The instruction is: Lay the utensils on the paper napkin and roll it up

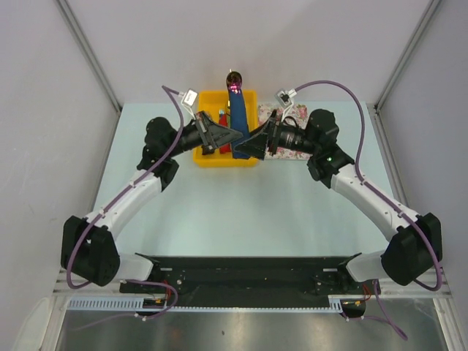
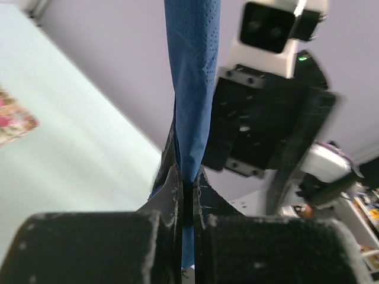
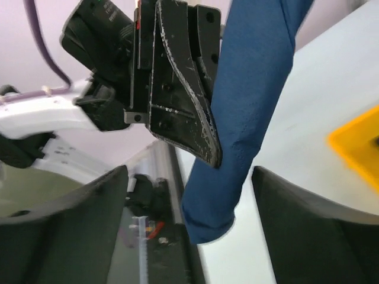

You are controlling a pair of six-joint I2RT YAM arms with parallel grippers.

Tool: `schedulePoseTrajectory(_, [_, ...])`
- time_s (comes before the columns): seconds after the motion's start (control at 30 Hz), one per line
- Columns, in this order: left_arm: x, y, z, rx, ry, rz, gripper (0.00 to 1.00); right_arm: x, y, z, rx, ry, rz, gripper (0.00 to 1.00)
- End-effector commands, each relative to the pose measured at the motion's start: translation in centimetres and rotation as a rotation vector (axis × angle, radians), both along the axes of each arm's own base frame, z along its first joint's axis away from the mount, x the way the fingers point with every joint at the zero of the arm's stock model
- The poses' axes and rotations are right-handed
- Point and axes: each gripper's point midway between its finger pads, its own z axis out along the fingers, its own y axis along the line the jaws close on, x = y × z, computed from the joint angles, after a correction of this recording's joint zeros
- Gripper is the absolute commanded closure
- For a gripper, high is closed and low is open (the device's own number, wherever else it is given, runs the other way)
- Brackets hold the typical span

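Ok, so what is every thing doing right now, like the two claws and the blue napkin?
left claw: shut, pinching the paper napkin.
right claw: open, fingers apart on each side of the napkin.
paper napkin: rolled into a tube, held up off the table.
utensils: shiny tip pokes out of the roll's top, the rest hidden.
yellow bin: sitting on the table.
floral mat: lying flat, partly hidden.

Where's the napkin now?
Top view, centre-back: the rolled napkin slants over the yellow bin, pinched by the left end effector, the right end effector open around it.
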Motion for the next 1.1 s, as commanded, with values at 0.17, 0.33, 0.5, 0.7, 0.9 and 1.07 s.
schedulePoseTrajectory(0.17, [7.5, 1.1, -4.0, 0.23, 0.024, 0.128, 1.0, 5.9, -6.5, -0.3, -0.138, -0.037, -0.242, 0.0])
schedulePoseTrajectory(0.33, [11.8, 2.1, -7.9, 0.363, 0.077, 0.176, 1.0, 7.7, -9.6, -2.8, -0.213, 0.009, -0.312, 0.0])
schedulePoseTrajectory(0.5, [16.8, 4.7, -13.8, 0.471, 0.189, 0.259, 1.0, 8.4, -10.6, -4.1, -0.235, 0.037, -0.318, 0.0])
schedulePoseTrajectory(0.7, [21.2, 7.0, -18.3, 0.535, 0.261, 0.302, 1.0, 9.4, -11.0, -5.2, -0.245, 0.065, -0.325, 0.0])
schedulePoseTrajectory(0.9, [23.5, 8.5, -21.8, 0.579, 0.307, 0.328, 1.0, 10.0, -11.2, -6.2, -0.258, 0.094, -0.335, 0.0])
schedulePoseTrajectory(1.07, [25.0, 9.6, -24.5, 0.611, 0.35, 0.354, 1.0, 10.3, -11.4, -6.5, -0.266, 0.102, -0.343, 0.0])
